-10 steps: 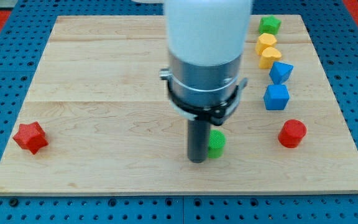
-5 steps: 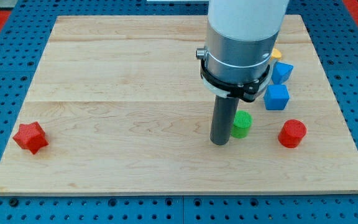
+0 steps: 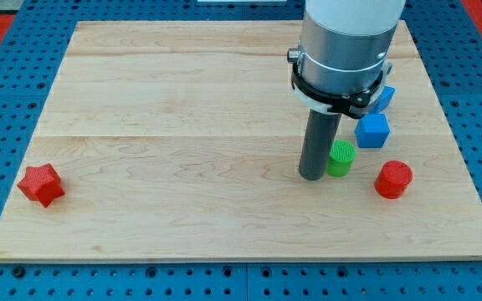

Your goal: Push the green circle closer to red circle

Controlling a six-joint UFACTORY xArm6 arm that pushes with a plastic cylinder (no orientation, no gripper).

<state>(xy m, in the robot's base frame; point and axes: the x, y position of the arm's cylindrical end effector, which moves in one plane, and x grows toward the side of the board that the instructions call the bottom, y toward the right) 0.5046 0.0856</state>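
My tip (image 3: 312, 176) rests on the counter (image 3: 174, 125) at the lower end of the straight dark rod, which serves as the end effector; being a plain rod, it has nothing to spread, press together or pinch, and it holds nothing. The tip stands right against the green circle (image 3: 340, 158), on that block's side toward the view's left, and the two look to be touching. The green circle sits upright on the wood, right of centre, and the red circle (image 3: 392, 179) lies near it, toward the view's right and slightly toward the view's bottom, with a narrow strip of bare wood between them. Just above the green circle and a little to the view's right is a blue cube (image 3: 372, 130), close to it but apart. A second blue block (image 3: 385, 96) shows further toward the view's top, partly hidden behind the arm's grey and white body, so its shape cannot be made out. Far off at the view's left, near the counter's lower corner, sits a red star-shaped block (image 3: 40, 184), well apart from everything else. The counter is a pale wooden board lying on a blue perforated surface (image 3: 224, 284) that shows around its edges.
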